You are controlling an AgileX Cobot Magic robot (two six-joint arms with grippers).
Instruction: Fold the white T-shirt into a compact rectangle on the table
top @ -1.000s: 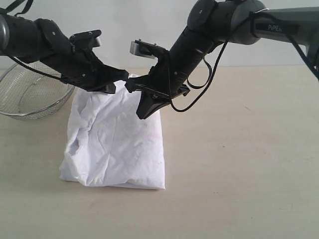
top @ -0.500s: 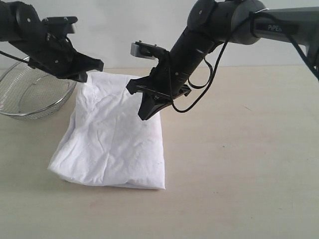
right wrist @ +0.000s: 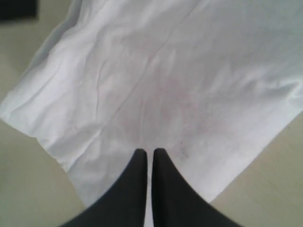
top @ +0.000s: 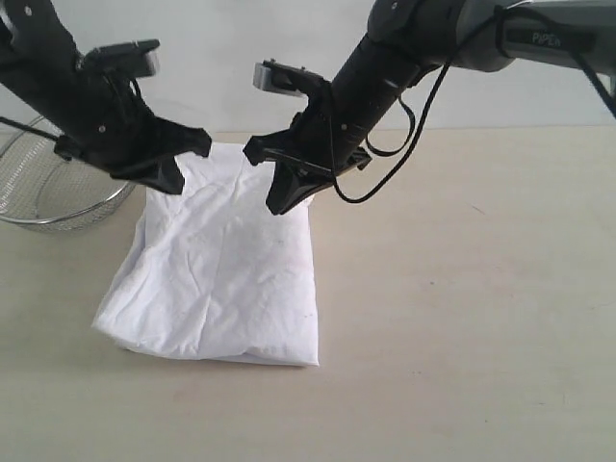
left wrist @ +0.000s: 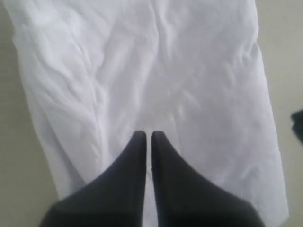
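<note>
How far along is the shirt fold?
Mostly done: the white T-shirt lies as a wrinkled, roughly rectangular stack on the table. In hand: nothing; the left gripper and right gripper hover shut near its far edge. Left: perhaps squaring its flared near corner.

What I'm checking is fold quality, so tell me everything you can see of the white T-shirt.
The white T-shirt lies flat on the table, folded into a rough rectangle that widens toward its near edge. The cloth looks soft and cotton-like, heavily wrinkled, with stacked layers along the near edge. A faint reddish tinge shows through in the right wrist view. No sleeves or collar are exposed. The left gripper and right gripper hang over its far end, jaws shut on no cloth.
</note>
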